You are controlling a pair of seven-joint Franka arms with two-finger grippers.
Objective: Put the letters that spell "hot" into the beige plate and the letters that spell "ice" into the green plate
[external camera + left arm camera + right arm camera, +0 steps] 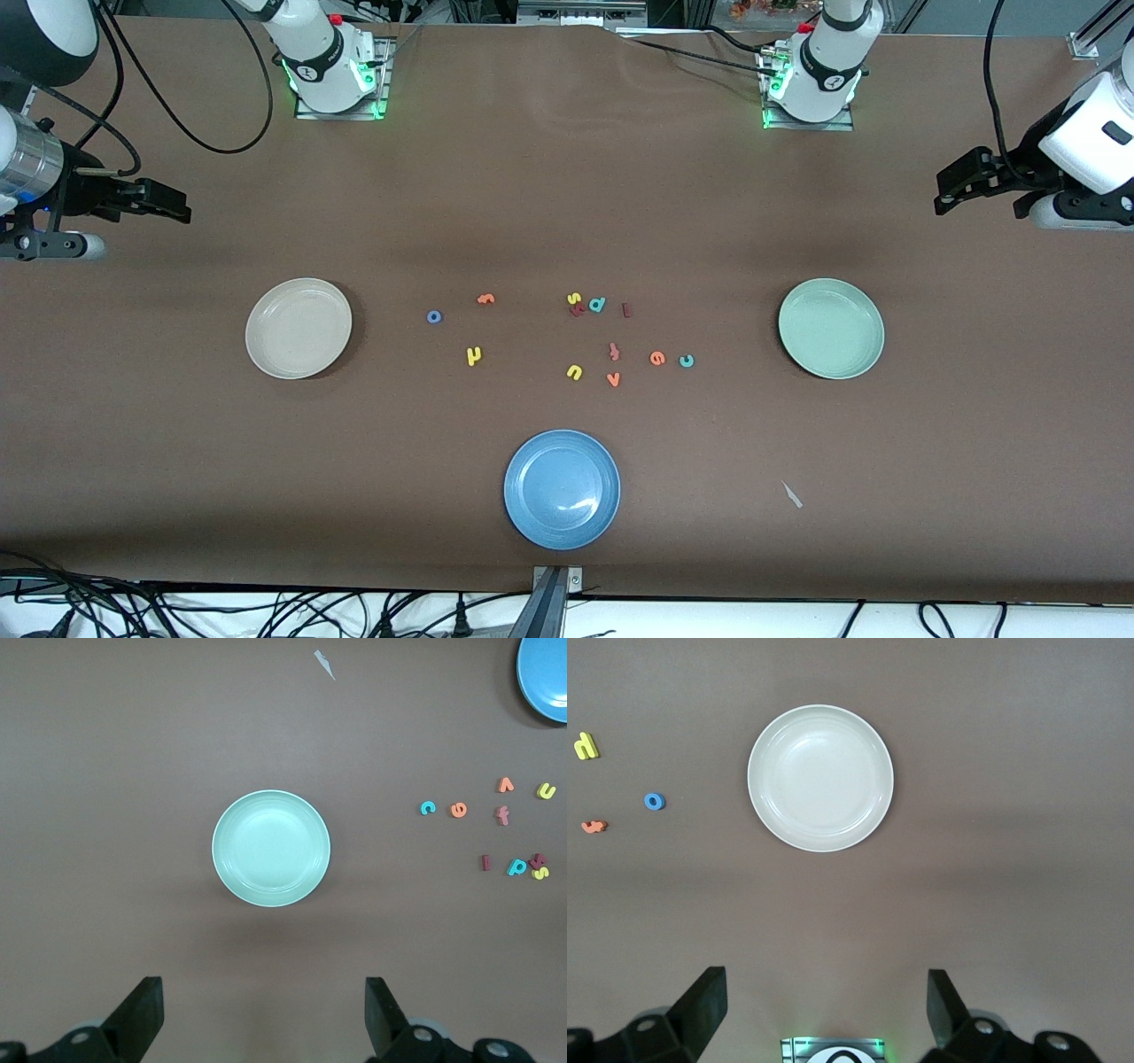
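No printed text, label or brand can be read. The only characters are toy letters lying on the table (pixel 567 177), among them h, o, t, i, c, e, u, s, v.

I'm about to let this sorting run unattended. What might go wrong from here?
Lookalikes: the yellow h could be confused with the yellow u, and the teal c with the teal d-like letter.
Crowding: the yellow s touches a reddish letter, so a grasp there may drag both.
The blue plate is a possible wrong destination.
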